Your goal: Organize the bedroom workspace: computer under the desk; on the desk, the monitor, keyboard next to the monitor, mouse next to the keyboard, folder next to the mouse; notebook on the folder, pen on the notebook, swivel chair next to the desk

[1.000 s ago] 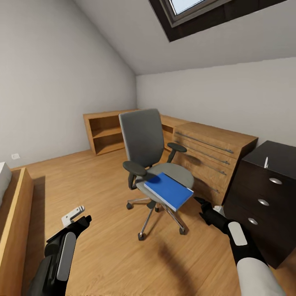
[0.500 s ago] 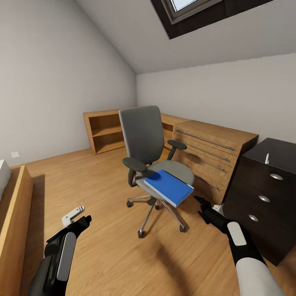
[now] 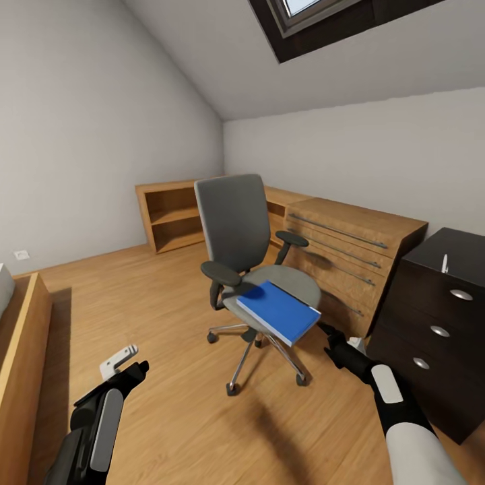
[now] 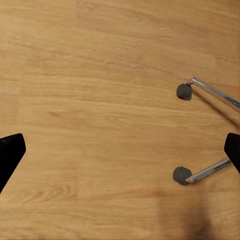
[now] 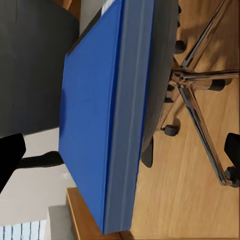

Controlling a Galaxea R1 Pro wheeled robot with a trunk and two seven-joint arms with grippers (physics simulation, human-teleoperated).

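- The folder was seen on the swivel chair seat, overhanging its near-right edge.
- The right gripper was near that edge, jaws spread, empty; contact could tip the folder off.
- The left gripper, jaws spread, was pointed at the floor.

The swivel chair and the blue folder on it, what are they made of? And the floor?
The swivel chair looks padded with matte grey fabric on seat and back, its armrests dull black plastic, and its legs shiny chrome-like metal that catches the light. The folder looks like smooth blue plastic or coated card. The floor looks like varnished wood, with grain lines and plank seams. These are rendered images, so this is only how they look.
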